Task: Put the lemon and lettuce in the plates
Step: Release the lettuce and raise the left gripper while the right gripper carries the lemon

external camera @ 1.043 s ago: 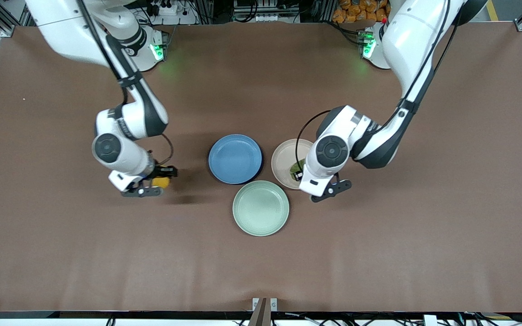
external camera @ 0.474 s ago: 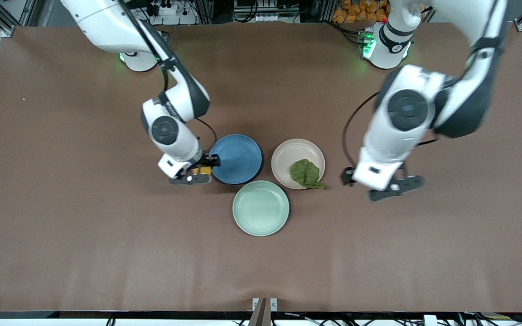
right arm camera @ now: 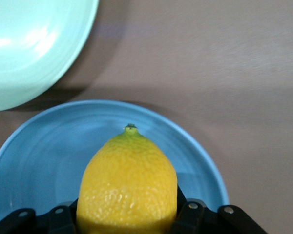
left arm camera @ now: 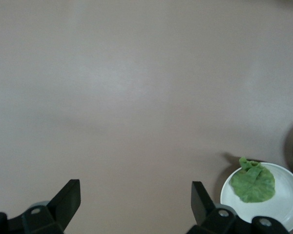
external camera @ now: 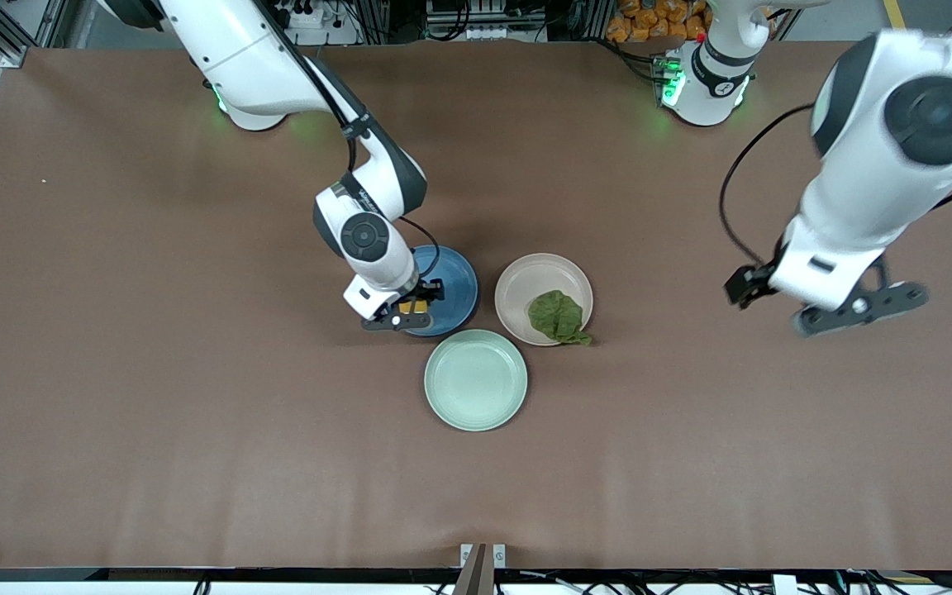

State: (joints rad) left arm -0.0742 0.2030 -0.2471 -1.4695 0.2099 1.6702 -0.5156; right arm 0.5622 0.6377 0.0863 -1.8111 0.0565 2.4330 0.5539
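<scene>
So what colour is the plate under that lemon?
Blue: the plate under the lemon, clearest in the right wrist view.

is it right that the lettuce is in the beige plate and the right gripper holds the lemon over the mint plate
Not quite. The lettuce does lie in the beige plate, but the right gripper holds the lemon over the blue plate, not the mint plate. The right wrist view shows it.

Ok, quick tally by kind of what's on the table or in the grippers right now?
Plates: 3, blue plate, beige-pink plate, mint-green plate.
Lemon: 1, lemon, held by the right gripper over the blue plate.
Lettuce: 1, lettuce, on the beige-pink plate.
The left gripper is open, holding nothing.
Total: 5.
</scene>
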